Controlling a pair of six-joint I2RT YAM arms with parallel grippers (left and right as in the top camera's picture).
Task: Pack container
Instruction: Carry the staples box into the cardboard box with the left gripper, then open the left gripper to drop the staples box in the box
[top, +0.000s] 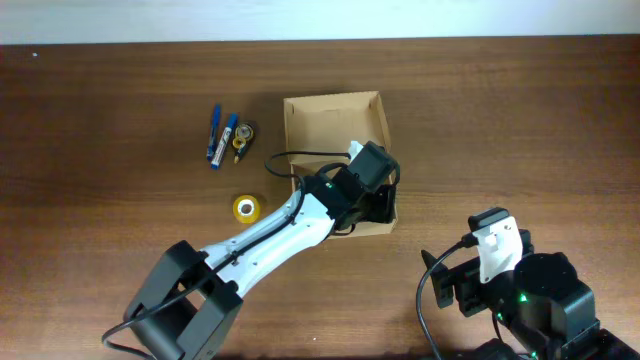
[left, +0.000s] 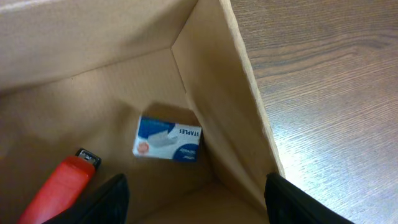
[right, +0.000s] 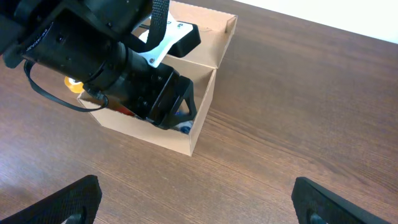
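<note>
Left claw (left: 196, 198) hung apart and empty inside the container (left: 231, 106), over the staples box (left: 168, 140); I judged a straight lift would clear its walls.

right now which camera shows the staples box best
The left wrist view: the staples box lies unobstructed on the container floor, label readable. Overhead, the left arm covers it. The right wrist view catches only a blue-and-white sliver of it under that arm.

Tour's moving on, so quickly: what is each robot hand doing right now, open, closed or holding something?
Left hand: open, down inside the container, holding nothing.
Right hand: wide open above the table, holding nothing.
</note>
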